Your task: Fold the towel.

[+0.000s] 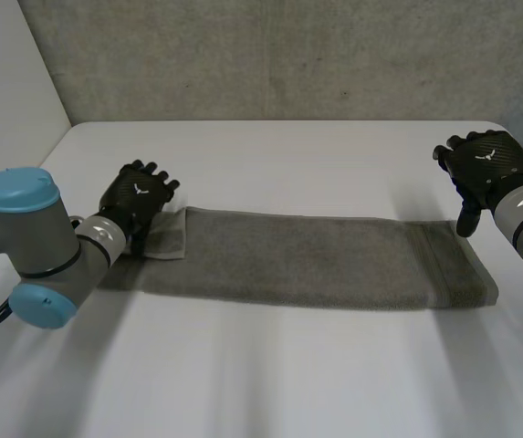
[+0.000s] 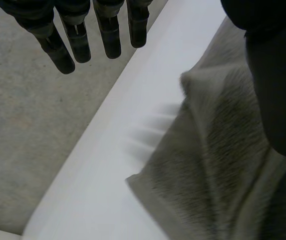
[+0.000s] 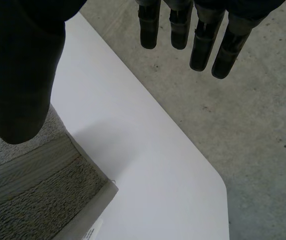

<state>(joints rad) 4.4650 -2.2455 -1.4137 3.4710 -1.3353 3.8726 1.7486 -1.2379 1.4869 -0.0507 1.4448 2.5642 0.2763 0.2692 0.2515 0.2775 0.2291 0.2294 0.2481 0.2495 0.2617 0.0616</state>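
A long grey towel [image 1: 307,260] lies across the white table [image 1: 270,374], folded into a narrow strip. My left hand [image 1: 136,203] hovers over the strip's left end, where a pale corner [image 1: 172,235] is turned up. Its fingers [image 2: 78,37] are straight and hold nothing; the towel's end [image 2: 217,165] lies under its thumb [image 2: 277,85]. My right hand [image 1: 480,169] is open above the strip's right end, slightly behind it. Its fingers [image 3: 202,40] hang straight, its thumb [image 3: 20,75] is over the towel's banded end [image 3: 38,195].
A grey concrete wall [image 1: 288,55] rises behind the table. The table's far edge [image 2: 103,125] runs close beyond the left hand, with grey floor [image 2: 23,125] past it. The table's rounded right corner [image 3: 217,185] lies near the right hand.
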